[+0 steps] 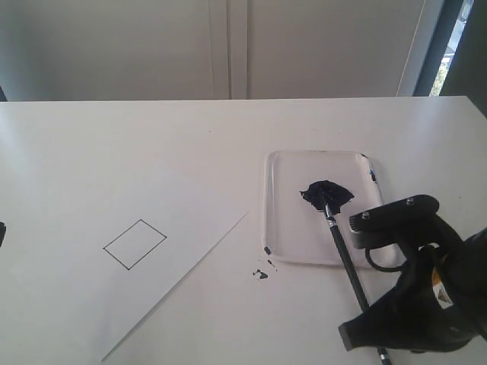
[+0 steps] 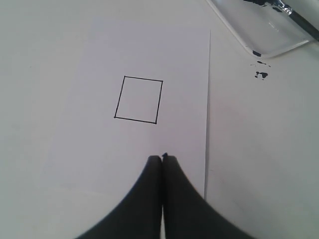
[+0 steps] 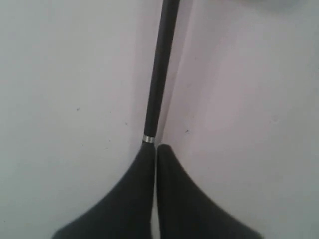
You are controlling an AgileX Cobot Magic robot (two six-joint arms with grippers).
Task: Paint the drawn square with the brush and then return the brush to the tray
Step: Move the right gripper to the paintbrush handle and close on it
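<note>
The drawn square [image 1: 135, 243] [image 2: 138, 99] is a thin black outline, unfilled, on the white paper [image 1: 91, 304]. The brush [image 1: 346, 258] lies slanted, its bristles in the blue-black paint blob [image 1: 326, 194] on the clear tray [image 1: 285, 228]. Its black handle [image 3: 158, 74] runs off the tray across the table. My right gripper [image 1: 351, 333] [image 3: 154, 147] hovers shut over the handle's far end, near a silver ring [image 3: 148, 138], with nothing between its fingers. My left gripper [image 2: 162, 158] is shut high above the table, well to the left of the square.
Small dark paint splatters [image 1: 261, 274] [image 2: 260, 74] mark the white table between the paper's edge and the tray's corner [image 2: 259, 50]. Only a dark sliver of the left arm [image 1: 1, 232] shows at the exterior view's left edge. A pale wall stands behind the table.
</note>
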